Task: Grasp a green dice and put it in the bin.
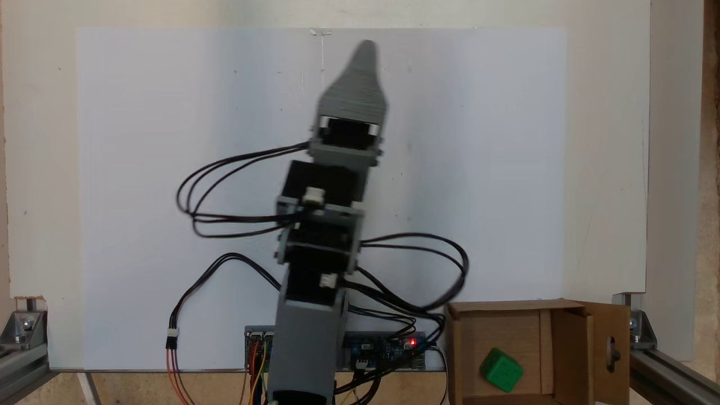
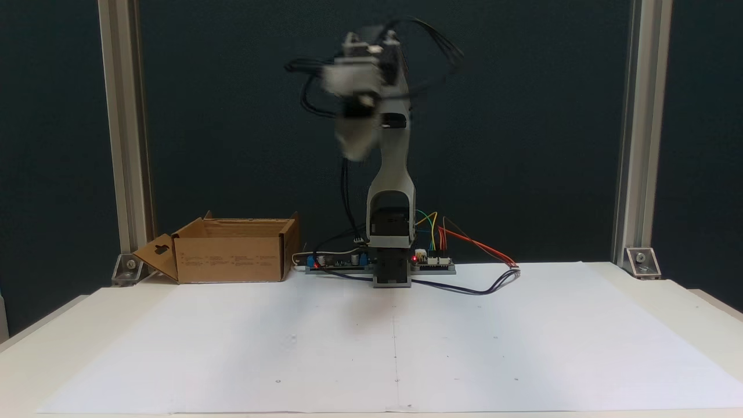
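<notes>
The gripper (image 1: pixel 365 48) is raised above the white sheet (image 1: pixel 140 112) with one blurred tip showing, so I cannot tell whether its jaws are spread or pressed together. Well apart from it, beside the arm's base, the green dice (image 1: pixel 501 369) lies inside the bin (image 1: pixel 571 349), tilted cornerwise; a cube, it has no long axis.

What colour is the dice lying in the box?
Bright green; the dice shows best in the fixed view looking down into the cardboard box.

Dark wall (image 2: pixel 551 116) behind white table (image 2: pixel 667 296), aluminium posts (image 2: pixel 635 133).
</notes>
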